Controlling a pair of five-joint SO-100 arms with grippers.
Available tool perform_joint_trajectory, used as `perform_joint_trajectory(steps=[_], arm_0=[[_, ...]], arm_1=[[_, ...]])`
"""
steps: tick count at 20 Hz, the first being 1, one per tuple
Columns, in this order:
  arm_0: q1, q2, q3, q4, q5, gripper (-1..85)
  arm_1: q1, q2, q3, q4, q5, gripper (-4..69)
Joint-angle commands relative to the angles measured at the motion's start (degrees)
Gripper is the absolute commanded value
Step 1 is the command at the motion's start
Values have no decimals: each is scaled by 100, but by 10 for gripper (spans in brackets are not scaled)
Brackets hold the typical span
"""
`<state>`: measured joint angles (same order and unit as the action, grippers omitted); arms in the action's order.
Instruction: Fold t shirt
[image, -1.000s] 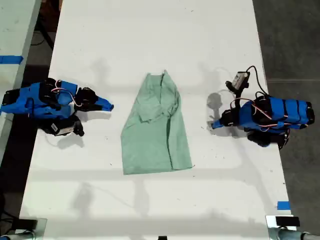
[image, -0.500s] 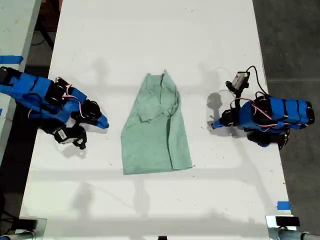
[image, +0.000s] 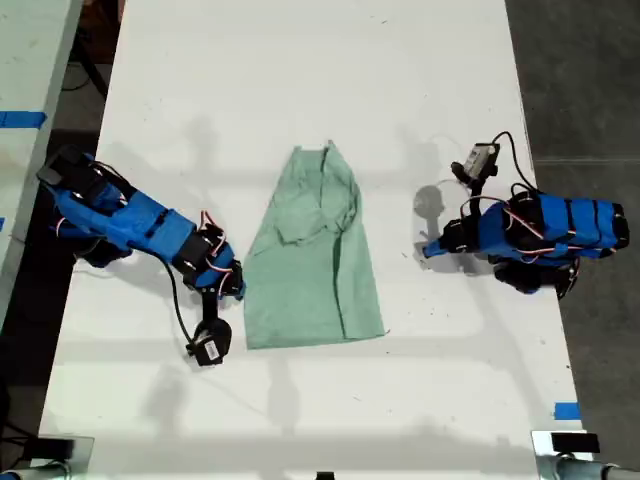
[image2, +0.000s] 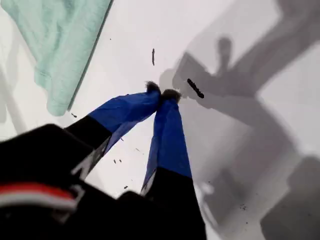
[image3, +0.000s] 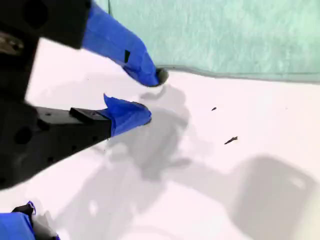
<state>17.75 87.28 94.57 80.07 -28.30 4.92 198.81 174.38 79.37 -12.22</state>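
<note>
Mint-green t shirt (image: 313, 255) is lying flat for folding; my second gripper (image3: 150, 95), fingers parted, is nearing its hem, while my first gripper (image2: 162, 93) is clenched on nothing.

The white table (image: 300, 80) carried small dark specks; blue tape (image: 566, 410) marked its edge at the exterior view's lower right.

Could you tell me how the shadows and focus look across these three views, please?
Exterior view: sharp, soft multiple shadows on the white table beside each arm. First wrist view: the t shirt is slightly soft, with grey shadows. Second wrist view: the near hand is blurred.
</note>
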Motion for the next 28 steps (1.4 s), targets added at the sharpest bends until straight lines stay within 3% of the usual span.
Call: perform_joint_trajectory(steps=[1, 10, 11, 13, 17, 21, 25, 28], arm_0=[[26, -26, -545, 88, 9, 188], [-413, -1872, -1819, 70, 202, 206], [-422, -1995, -1890, 70, 202, 184], [-431, -2162, -1872, 105, 167, 3], [-439, -2312, -1907, 325, 185, -3], [-378, -1819, -1916, 1037, 185, -3], [-422, -589, -1556, 1055, 237, -3], [-615, -536, -2074, 1011, 659, -3]], arm_1=[[9, 79, 316, -132, -97, 17], [-9, 79, 316, -132, -114, 17], [-9, 79, 316, -132, -114, 17], [-18, 88, 316, -132, -123, 17], [-18, 88, 316, -132, -123, 17], [-18, 88, 316, -132, -123, 17], [-18, 88, 316, -132, -123, 17], [-18, 88, 316, -132, -132, 17]])
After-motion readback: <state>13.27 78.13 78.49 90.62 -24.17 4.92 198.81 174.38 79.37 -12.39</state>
